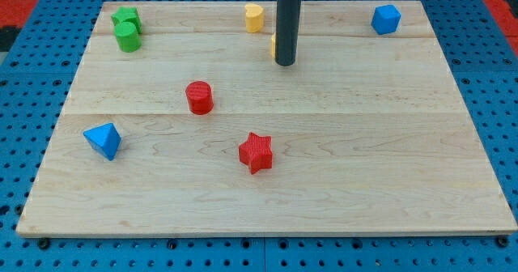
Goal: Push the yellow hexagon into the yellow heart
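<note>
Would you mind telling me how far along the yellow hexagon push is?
Done: my tip stands against the yellow hexagon, which it mostly hides. In hand: pushing toward the view's top-left. Left: closing the gap that still separates it from the yellow heart.

wooden board (340, 167), red star (256, 152), blue cube (386, 19)

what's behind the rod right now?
A sliver of yellow block peeks out at the rod's left edge, just above my tip. The rod covers the rest, so its shape can't be confirmed. The yellow heart stands apart, up-left.
</note>
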`<state>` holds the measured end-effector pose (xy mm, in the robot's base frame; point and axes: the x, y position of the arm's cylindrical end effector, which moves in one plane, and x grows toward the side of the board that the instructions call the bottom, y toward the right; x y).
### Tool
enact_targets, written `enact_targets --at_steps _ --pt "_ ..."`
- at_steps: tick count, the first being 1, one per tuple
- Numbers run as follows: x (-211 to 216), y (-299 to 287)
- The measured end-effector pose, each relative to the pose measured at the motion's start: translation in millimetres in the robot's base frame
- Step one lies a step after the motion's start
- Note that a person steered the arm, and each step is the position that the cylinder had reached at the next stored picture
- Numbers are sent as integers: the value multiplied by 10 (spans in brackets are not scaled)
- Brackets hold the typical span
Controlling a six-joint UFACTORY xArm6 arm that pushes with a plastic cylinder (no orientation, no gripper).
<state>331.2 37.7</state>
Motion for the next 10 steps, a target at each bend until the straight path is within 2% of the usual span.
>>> enact_targets --at_steps 2,4,5,8,10 --pt "-156 6" --pt "-208 477" --pt "-287 447" --pt "-400 -110" --pt "-394 -110"
